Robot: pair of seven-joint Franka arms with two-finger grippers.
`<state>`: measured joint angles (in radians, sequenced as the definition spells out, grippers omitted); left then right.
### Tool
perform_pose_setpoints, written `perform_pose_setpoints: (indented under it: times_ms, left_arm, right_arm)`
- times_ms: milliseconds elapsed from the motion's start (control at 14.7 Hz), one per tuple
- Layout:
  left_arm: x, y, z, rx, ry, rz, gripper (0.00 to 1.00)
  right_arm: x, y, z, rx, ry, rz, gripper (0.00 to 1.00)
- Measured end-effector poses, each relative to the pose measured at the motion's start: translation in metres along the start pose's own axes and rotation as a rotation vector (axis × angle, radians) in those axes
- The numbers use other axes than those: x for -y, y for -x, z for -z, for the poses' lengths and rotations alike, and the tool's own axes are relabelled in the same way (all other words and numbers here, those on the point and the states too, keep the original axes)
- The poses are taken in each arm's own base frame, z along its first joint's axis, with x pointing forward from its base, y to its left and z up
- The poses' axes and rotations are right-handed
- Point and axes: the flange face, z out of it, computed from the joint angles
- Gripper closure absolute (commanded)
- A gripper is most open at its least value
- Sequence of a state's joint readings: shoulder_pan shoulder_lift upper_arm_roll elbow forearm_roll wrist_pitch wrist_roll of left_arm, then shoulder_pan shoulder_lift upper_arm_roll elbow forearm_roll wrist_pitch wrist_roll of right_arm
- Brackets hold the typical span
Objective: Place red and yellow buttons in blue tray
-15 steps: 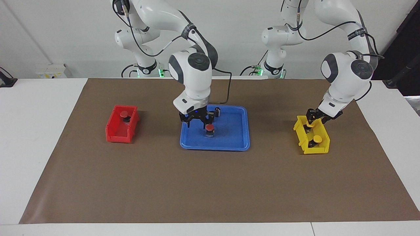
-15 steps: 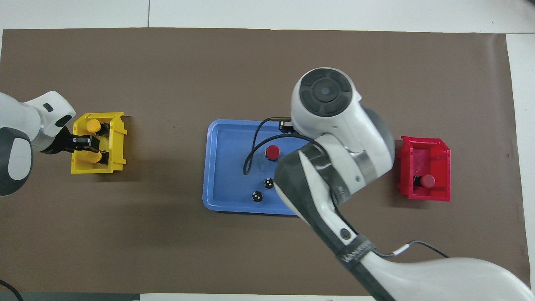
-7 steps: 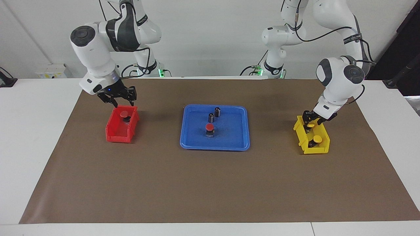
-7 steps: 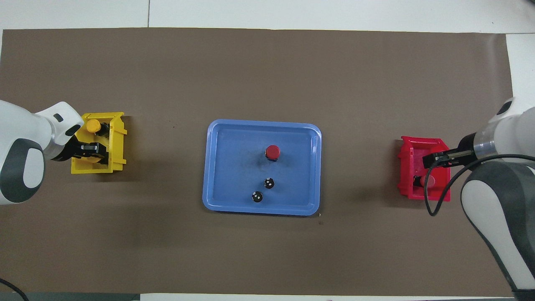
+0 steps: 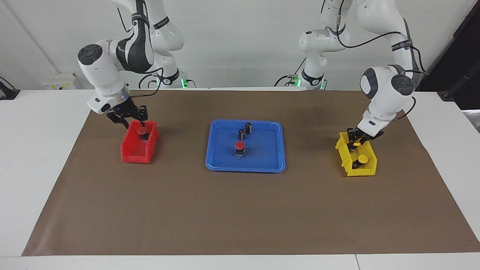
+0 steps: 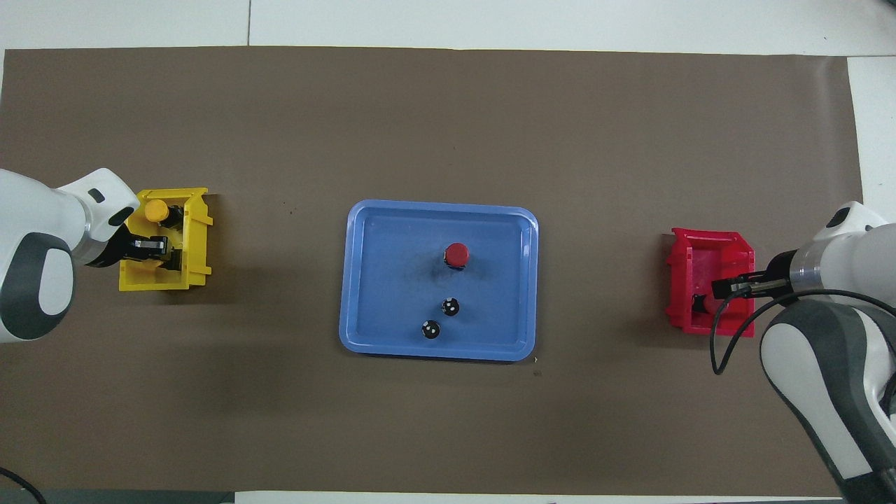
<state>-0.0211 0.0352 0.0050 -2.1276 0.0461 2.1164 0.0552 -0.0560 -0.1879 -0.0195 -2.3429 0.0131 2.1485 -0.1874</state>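
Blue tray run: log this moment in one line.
blue tray: one red button | left gripper: shut on yellow button, yellow bin | right gripper: over red bin

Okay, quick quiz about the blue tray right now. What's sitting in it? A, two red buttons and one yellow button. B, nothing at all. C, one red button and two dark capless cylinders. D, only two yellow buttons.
C: the blue tray holds a single red button plus two dark capless cylinders nearer the robots; the yellow buttons are in the yellow bin.
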Motion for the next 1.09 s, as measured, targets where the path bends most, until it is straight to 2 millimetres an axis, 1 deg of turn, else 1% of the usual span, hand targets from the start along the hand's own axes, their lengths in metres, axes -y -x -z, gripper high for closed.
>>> perform_pose_setpoints:
  times_ms: [68, 136, 205, 273, 341, 409, 477, 614, 750, 818, 886, 955, 1091]
  left_arm:
    - [0.0, -0.006, 0.023, 0.02, -0.004, -0.004, 0.98]
    - [-0.004, -0.012, 0.055, 0.039, -0.018, -0.019, 0.98]
    - [-0.012, -0.016, 0.088, 0.046, -0.034, -0.037, 0.98]
    - [-0.028, -0.019, 0.118, 0.039, -0.044, -0.038, 0.98]
    - [-0.053, -0.021, 0.137, 0.021, -0.05, -0.004, 0.98]
    - [-0.088, -0.021, 0.142, 0.003, -0.054, 0.046, 0.98]
    - [-0.127, -0.019, 0.139, -0.003, -0.049, 0.095, 0.98]
    - [-0.202, -0.013, 0.126, -0.009, -0.008, 0.154, 0.98]
    - [-0.263, -0.006, 0.109, -0.014, 0.012, 0.201, 0.98]
    - [-0.287, -0.002, 0.101, -0.017, 0.014, 0.215, 0.98]
    - [-0.307, 0.002, 0.092, -0.018, 0.014, 0.226, 0.98]
    - [-0.322, 0.003, 0.083, -0.019, 0.014, 0.236, 0.98]
    - [-0.343, 0.004, 0.065, -0.016, 0.011, 0.25, 0.98]
  right_arm:
    - [0.0, -0.001, -0.005, -0.004, 0.001, 0.001, 0.34]
    - [0.0, -0.001, -0.011, -0.002, 0.001, 0.001, 0.34]
    - [0.0, -0.003, -0.016, -0.003, 0.002, 0.001, 0.34]
    - [0.0, -0.003, -0.022, -0.01, 0.003, 0.0, 0.34]
    - [-0.001, -0.003, -0.029, -0.011, 0.004, 0.0, 0.34]
    - [-0.001, -0.001, -0.035, -0.007, 0.003, -0.001, 0.35]
    - [-0.001, 0.001, -0.041, -0.006, 0.003, -0.002, 0.36]
    - [0.001, 0.006, -0.051, -0.008, 0.004, -0.001, 0.37]
    - [0.002, 0.008, -0.056, 0.0, 0.003, 0.001, 0.37]
    - [0.002, 0.009, -0.056, 0.001, 0.003, 0.001, 0.37]
    - [0.002, 0.009, -0.057, 0.002, 0.003, 0.001, 0.37]
    - [0.002, 0.01, -0.057, 0.004, 0.002, 0.0, 0.37]
    - [0.001, 0.012, -0.06, 0.01, 0.001, -0.002, 0.39]
